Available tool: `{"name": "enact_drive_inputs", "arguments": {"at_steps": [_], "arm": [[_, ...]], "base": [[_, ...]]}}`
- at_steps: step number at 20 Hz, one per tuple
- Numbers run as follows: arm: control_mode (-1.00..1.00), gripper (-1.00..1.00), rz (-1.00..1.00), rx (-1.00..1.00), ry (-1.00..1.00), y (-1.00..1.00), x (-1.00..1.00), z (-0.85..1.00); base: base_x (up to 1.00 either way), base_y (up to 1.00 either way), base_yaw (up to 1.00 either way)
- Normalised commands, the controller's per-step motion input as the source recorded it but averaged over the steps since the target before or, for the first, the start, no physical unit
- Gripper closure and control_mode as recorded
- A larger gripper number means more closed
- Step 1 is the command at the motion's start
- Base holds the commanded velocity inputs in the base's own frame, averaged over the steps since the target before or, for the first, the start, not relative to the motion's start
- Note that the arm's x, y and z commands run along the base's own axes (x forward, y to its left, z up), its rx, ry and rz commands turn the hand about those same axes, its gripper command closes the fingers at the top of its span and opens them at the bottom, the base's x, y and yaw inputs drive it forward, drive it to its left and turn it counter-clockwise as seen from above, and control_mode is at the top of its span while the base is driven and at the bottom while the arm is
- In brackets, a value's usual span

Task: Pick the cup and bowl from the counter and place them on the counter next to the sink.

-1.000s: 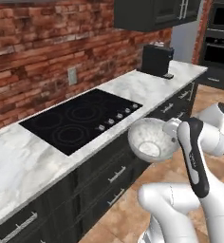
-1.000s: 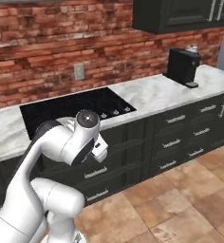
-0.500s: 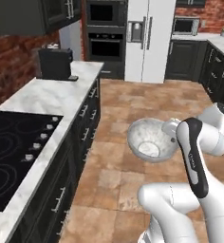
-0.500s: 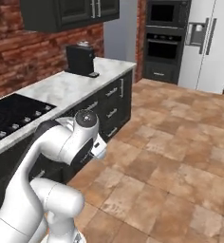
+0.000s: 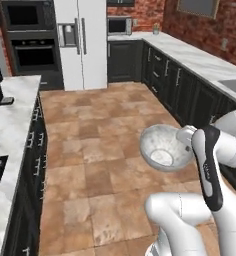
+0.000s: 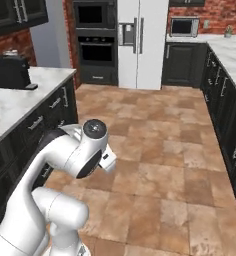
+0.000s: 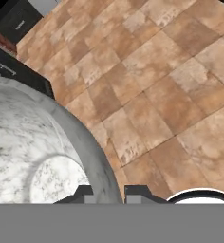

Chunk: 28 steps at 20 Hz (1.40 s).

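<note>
Gripper [image 7: 107, 192] nearly closed, pinching bowl [image 5: 165, 147] by rim, apparently; I carry it over floor toward sink [image 5: 235, 86] counter.

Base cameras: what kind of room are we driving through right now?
A home-style kitchen, rendered. A tall white fridge stands beside a built-in wall oven, marble counters run over dark cabinets, and the floor is brown tile. The gripper holds the bowl over the open floor.
</note>
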Motion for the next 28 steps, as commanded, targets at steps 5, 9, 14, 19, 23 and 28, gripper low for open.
{"name": "enact_drive_inputs", "arguments": {"at_steps": [5,9,14,19,23,28], "arm": [[1.0,1.0,0.0,0.0,0.0,0.0,0.0,0.0],[1.0,1.0,0.0,0.0,0.0,0.0,0.0,0.0],[1.0,1.0,0.0,0.0,0.0,0.0,0.0,0.0],[1.0,1.0,0.0,0.0,0.0,0.0,0.0,0.0],[1.0,1.0,0.0,0.0,0.0,0.0,0.0,0.0],[1.0,1.0,0.0,0.0,0.0,0.0,0.0,0.0]], "base": [[1.0,0.38,-0.23],[1.0,0.36,-0.27],[1.0,0.2,-0.42],[1.0,0.2,-0.46],[1.0,0.2,-0.46],[1.0,0.17,-0.44]]}}
